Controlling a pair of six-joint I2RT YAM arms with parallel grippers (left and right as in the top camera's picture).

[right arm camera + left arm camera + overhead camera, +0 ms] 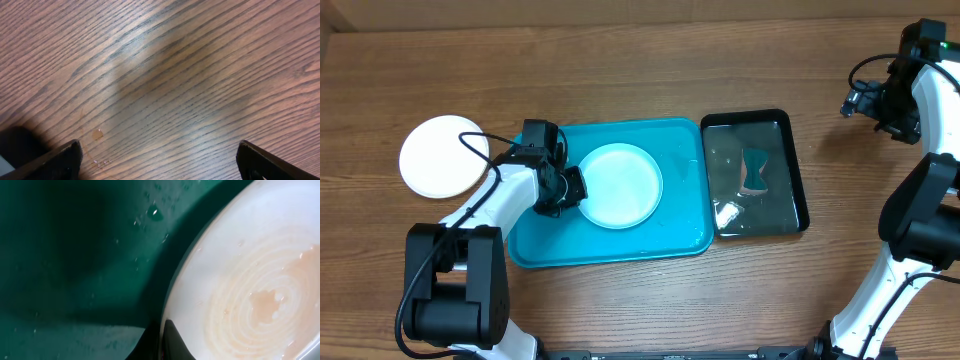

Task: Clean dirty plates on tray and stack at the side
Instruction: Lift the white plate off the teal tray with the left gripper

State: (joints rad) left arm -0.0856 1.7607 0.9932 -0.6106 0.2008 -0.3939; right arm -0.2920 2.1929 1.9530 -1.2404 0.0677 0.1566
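Note:
A light blue plate (620, 185) lies on the turquoise tray (680, 230). My left gripper (575, 188) is at the plate's left rim. In the left wrist view its fingers (162, 340) are shut on the rim of this plate (225, 280), which has an orange ringed smear, over the wet tray floor (75, 255). A white plate (442, 155) lies on the table left of the tray. The yellow-green plate is out of view. My right gripper (858, 100) is open and empty over bare wood (157, 160) at the far right.
A glossy black tray (798, 180) holding water sits right of the turquoise tray, with a dark teal bow-shaped piece (754, 172) and a small white bit (726, 213) in it. A few droplets lie on the wood (97, 134) under the right gripper.

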